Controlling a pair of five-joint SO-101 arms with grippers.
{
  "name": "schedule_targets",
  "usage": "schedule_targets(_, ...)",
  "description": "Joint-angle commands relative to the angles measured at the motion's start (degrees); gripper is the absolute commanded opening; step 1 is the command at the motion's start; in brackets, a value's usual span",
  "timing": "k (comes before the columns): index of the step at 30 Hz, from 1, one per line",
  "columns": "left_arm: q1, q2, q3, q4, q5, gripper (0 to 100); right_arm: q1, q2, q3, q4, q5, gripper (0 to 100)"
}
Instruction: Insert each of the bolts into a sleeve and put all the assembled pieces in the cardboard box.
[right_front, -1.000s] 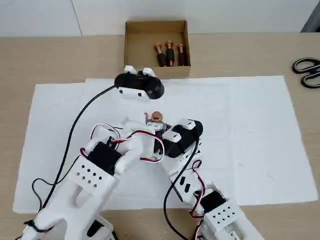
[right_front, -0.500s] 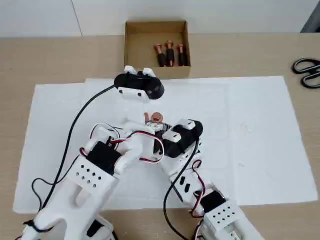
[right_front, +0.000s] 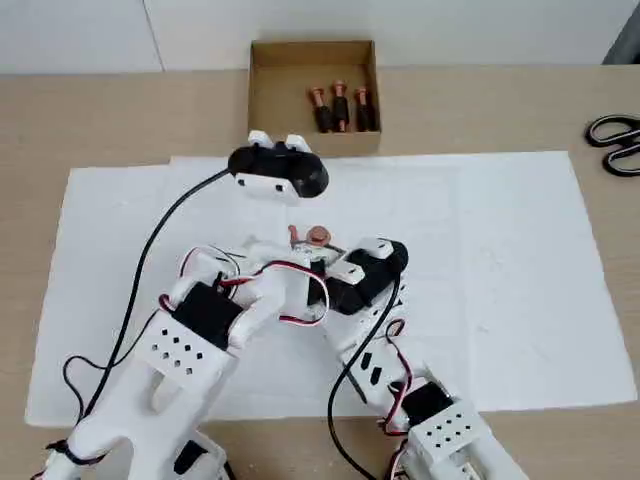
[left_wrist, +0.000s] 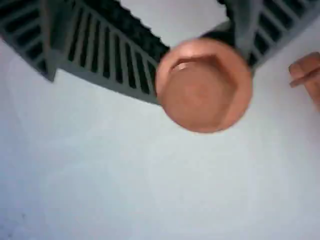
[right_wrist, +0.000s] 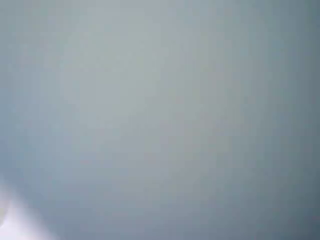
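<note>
The left gripper (left_wrist: 200, 72) is clamped on a copper-headed bolt (left_wrist: 202, 86), held head-up over the white paper (right_front: 500, 250). The right gripper (right_front: 338, 262) crowds in just beside it; whether it grips anything cannot be told. Well beyond both, three assembled pieces (right_front: 340, 108) already lie in the cardboard box (right_front: 265, 95). This bolt, seemingly among the last, remains to be sleeved and boxed. Against a second ago, both arms have barely moved, and the bolt head sits a touch nearer their bases.
</note>
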Motion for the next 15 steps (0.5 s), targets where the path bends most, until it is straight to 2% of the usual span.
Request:
schedule_targets(1, -2.7, -0.5, -4.4, 0.7, 0.1, 22, -0.1, -1.2, 0.3, -1.8, 0.6, 0.4)
schedule_targets(7, -4.3, -0.5, -8.2, 7.3, -0.4, 22, -0.1, -1.2, 0.3, -1.8, 0.6, 0.4)
schedule_targets(10, -5.2, -0.5, -9.3, 9.6, -3.5, 22, -0.1, -1.2, 0.3, -1.8, 0.6, 0.4)
schedule_targets(15, -16.8, -0.5, -12.8, 13.1, -12.2, 22, 1.2, -1.1, 0.3, -1.7, 0.5, 0.4)
